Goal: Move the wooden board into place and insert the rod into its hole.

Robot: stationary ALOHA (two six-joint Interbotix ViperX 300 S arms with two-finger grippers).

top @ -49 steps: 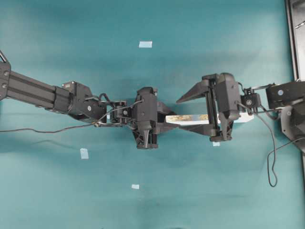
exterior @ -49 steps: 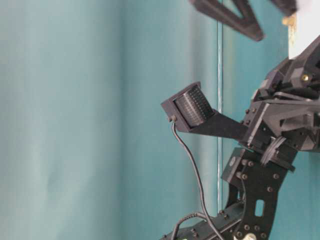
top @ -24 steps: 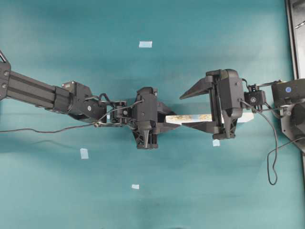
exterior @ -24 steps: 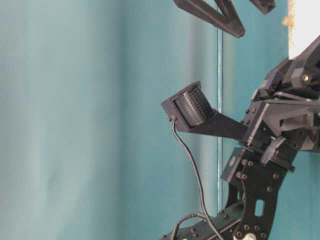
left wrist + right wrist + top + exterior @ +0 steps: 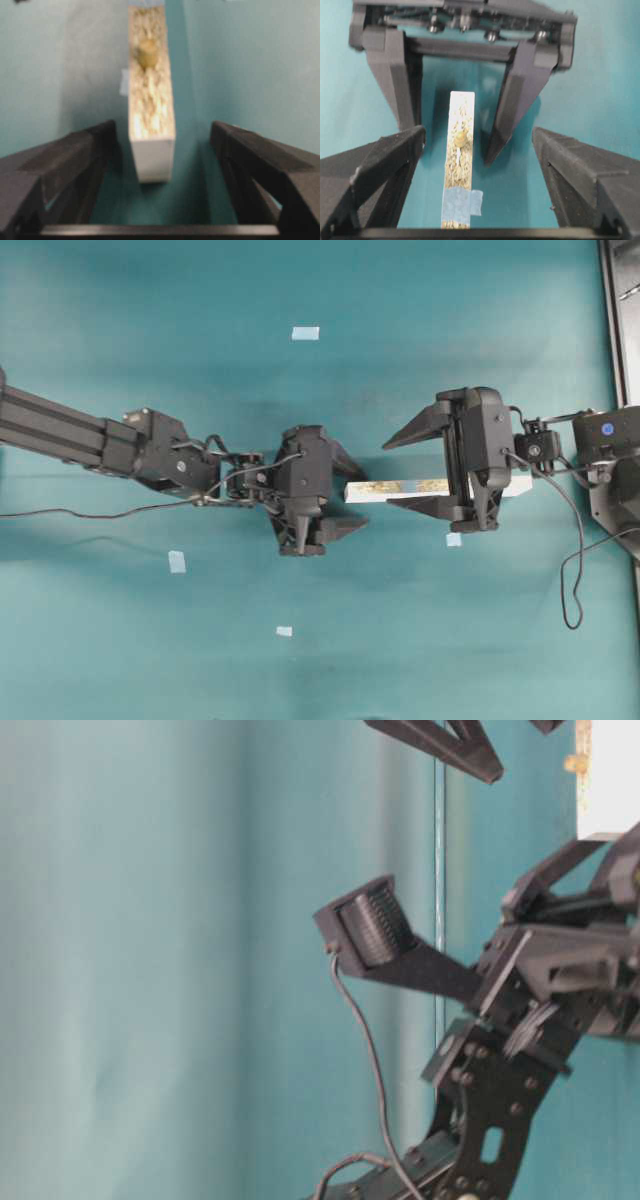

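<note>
Left hand [image 5: 348, 496] now sprung wide, clamped a second ago; released from wooden board [image 5: 400, 487] at frame centre on bench [image 5: 150, 660]. Right hand [image 5: 412, 472] wide, empty. Rod [image 5: 147, 53] seated upright in board's speckled edge. Insertion judged complete.

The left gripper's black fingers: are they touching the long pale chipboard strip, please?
Apart. In the left wrist view, teal table shows on both sides between the open left gripper fingers and the long pale chipboard strip.
</note>
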